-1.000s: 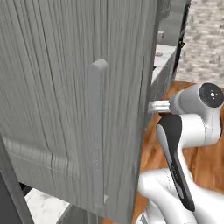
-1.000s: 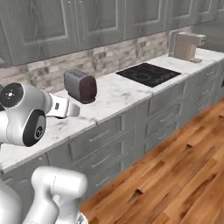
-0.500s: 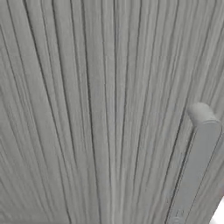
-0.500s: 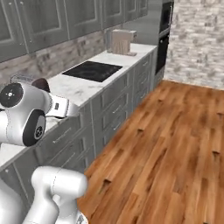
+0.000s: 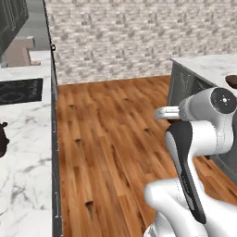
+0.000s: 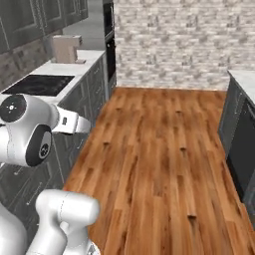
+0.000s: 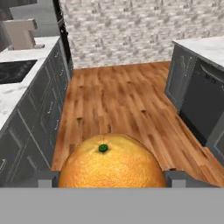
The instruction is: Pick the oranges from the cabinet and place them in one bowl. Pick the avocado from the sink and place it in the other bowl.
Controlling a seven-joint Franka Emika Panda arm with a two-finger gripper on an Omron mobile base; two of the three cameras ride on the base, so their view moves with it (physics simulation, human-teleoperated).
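In the hand view an orange (image 7: 109, 162) with a small green stem dot sits large between the two finger tips (image 7: 44, 179), which press on its sides. My gripper (image 7: 109, 180) is shut on this orange and carries it above the wooden floor. The base views give my arm folded close to the base, with the hand (image 5: 167, 112) pointing out over the floor (image 6: 149, 149). A dark brown rounded rim, seemingly the other bowl (image 5: 231, 80), peeks in at the right edge on the island's marble top.
A marble counter with a black cooktop (image 5: 18, 90) and grey drawer fronts (image 7: 39, 113) runs along the left. An island with a dark appliance front (image 7: 205, 105) stands to the right. A brick wall (image 6: 174, 40) closes the far end, with open wooden floor between.
The whole picture has swung: the base turned from the grey cabinet door and counter toward the open floor and brick wall. The arm keeps its folded pose.
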